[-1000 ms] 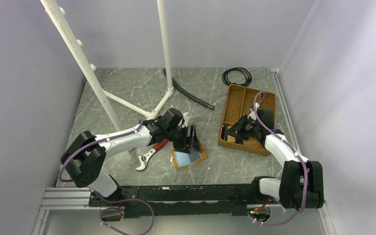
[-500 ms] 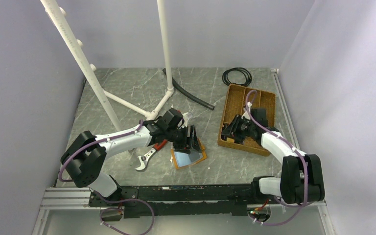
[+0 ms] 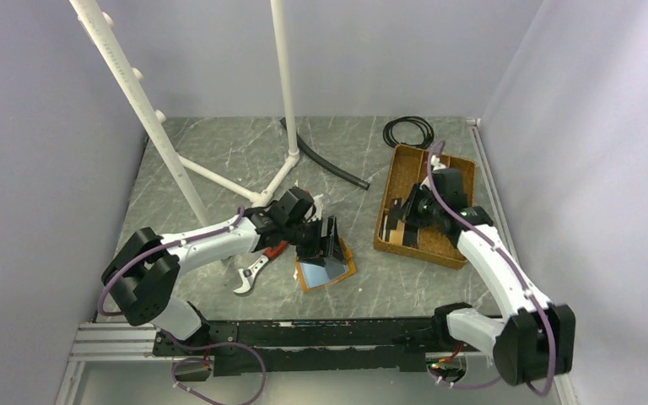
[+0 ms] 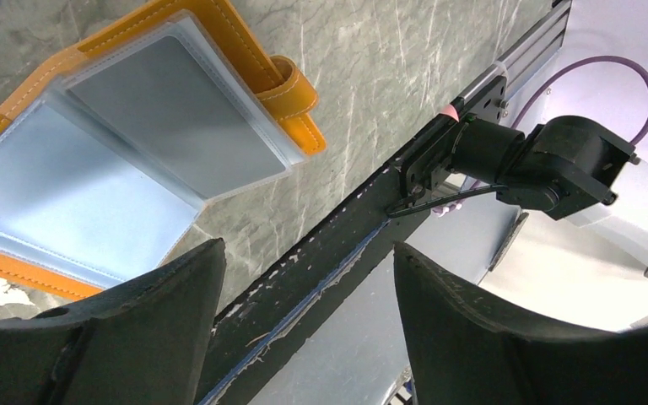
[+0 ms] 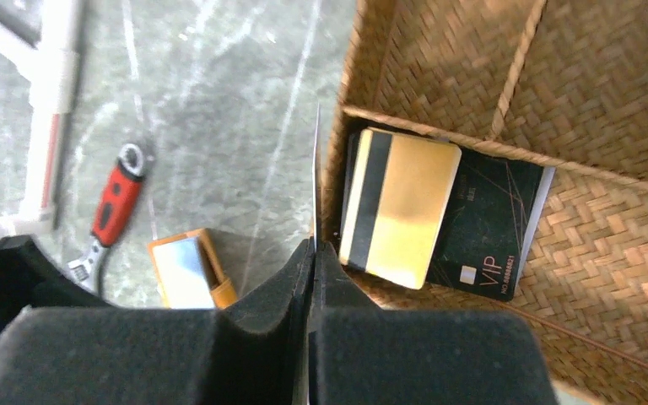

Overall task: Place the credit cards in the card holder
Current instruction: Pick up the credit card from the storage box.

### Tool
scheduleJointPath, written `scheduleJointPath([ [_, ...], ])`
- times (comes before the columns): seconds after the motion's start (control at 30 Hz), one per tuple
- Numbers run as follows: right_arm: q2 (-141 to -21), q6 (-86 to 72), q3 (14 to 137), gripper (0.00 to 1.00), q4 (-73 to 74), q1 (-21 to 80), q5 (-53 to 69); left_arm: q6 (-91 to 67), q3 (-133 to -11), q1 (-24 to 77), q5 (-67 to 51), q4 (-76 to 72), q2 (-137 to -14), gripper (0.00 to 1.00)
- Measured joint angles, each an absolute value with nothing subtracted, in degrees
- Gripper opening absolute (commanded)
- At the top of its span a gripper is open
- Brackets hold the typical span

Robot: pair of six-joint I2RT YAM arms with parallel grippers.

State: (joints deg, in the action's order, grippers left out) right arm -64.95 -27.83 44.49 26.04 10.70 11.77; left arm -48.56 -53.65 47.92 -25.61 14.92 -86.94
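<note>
The card holder [image 3: 327, 270] lies open on the table, orange-tan with bluish inner panels; it also shows in the left wrist view [image 4: 135, 152] and the right wrist view [image 5: 187, 272]. My left gripper [image 3: 330, 240] is open and empty just above the holder's far edge [image 4: 308, 249]. My right gripper [image 3: 411, 211] is shut on a thin credit card [image 5: 315, 169], seen edge-on, over the left rim of the brown tray [image 3: 405, 160]. A gold card with a dark stripe [image 5: 401, 211] lies on a black VIP card [image 5: 494, 228] in the tray.
A red-handled wrench [image 3: 260, 263] lies left of the holder. A white pipe stand [image 3: 287, 84] rises at the back left. A black hose [image 3: 329, 165] and a black cable coil [image 3: 408, 132] lie at the back. The tray [image 5: 607, 76] has woven dividers.
My right arm has stretched back and up over the tray with a card pinched in its jaws. The left arm and the card holder have not moved.
</note>
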Motion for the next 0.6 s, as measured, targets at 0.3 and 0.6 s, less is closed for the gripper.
scheduleJointPath([
  [0.3,-62.8,-26.1,47.9,0.0,23.3,14.0,34.8,-49.0,-49.3,38.3,-34.5,9.1,-79.2,0.9],
  [0.6,-69.3,-39.7,42.0,0.0,5.1,23.6,51.0,-60.1,-37.4,30.3,-42.8,-7.4,-67.3,0.8],
])
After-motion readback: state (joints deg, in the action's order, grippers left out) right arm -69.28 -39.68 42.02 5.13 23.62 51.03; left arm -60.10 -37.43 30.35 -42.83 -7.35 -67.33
